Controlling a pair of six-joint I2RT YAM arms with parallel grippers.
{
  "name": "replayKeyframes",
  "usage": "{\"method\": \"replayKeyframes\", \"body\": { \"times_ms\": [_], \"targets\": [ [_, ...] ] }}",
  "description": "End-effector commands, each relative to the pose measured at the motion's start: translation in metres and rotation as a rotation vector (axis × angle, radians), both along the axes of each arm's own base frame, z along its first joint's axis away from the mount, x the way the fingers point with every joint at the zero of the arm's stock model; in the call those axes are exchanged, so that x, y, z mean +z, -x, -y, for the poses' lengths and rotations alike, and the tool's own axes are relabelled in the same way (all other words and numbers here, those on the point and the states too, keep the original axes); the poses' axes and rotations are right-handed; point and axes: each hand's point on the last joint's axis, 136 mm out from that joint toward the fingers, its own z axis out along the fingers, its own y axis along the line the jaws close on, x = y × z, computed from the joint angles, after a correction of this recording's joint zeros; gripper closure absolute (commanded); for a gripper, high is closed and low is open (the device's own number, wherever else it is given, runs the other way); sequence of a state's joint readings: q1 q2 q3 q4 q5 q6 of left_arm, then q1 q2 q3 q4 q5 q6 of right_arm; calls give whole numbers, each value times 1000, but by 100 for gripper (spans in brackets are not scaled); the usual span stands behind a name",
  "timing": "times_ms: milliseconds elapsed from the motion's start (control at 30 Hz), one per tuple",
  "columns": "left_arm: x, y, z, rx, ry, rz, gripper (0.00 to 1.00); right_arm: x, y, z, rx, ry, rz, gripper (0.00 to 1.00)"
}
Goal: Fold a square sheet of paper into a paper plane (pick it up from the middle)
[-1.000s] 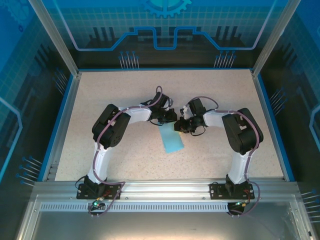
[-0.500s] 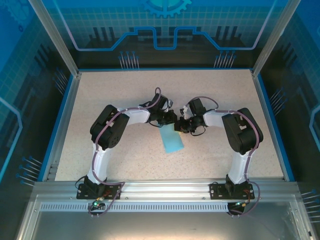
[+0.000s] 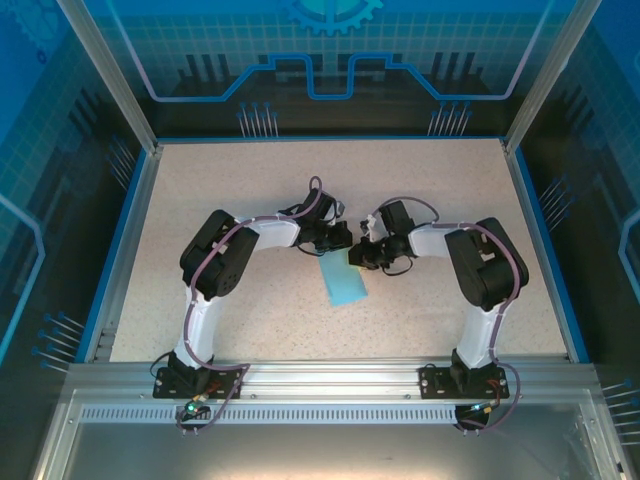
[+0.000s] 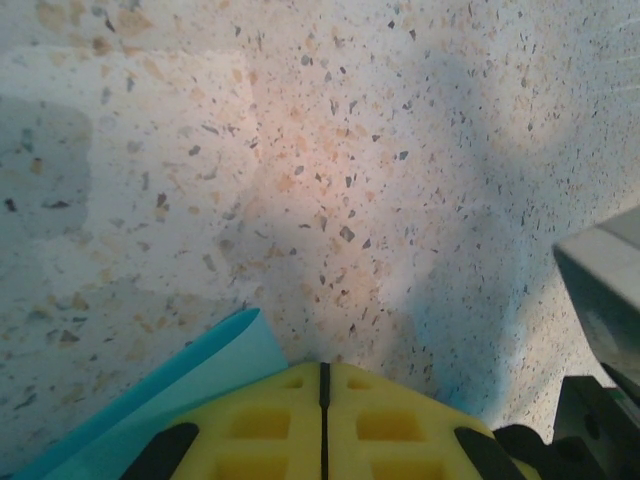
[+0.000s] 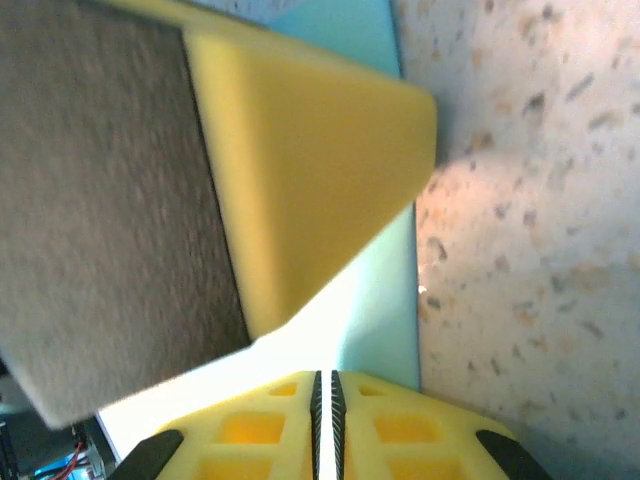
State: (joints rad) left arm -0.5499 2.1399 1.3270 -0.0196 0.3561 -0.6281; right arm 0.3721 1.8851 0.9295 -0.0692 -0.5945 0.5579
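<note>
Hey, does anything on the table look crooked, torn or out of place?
Nothing much. The light-blue paper lies folded, slightly skewed to the table edges, its far end between the left gripper and right gripper. No tear or spill shows.

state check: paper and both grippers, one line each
square sheet of paper: folded into a narrow strip, lying on the table, far end at the grippers
left gripper: shut, fingers pressed together, tips at the paper's edge
right gripper: part open, fingers slightly apart, tips over the paper
</note>
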Motion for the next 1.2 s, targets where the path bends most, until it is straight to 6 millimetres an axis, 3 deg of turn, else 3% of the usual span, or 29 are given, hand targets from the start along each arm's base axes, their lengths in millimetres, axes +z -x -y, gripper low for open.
{"method": "replayKeyframes", "body": {
  "times_ms": [0,933,1067,1167],
  "targets": [
    [-35,9,-27,48,-120,-60,91,1,18,3,10,-24,-51,86],
    [-36,5,-35,73,-133,-69,91,-33,141,44,64,178,-283,87],
    [-34,4,-33,68,-127,-64,91,-31,147,47,71,186,-283,87],
    [-33,4,-33,62,-123,-61,91,-7,130,37,67,134,-192,87]
  ]
}}
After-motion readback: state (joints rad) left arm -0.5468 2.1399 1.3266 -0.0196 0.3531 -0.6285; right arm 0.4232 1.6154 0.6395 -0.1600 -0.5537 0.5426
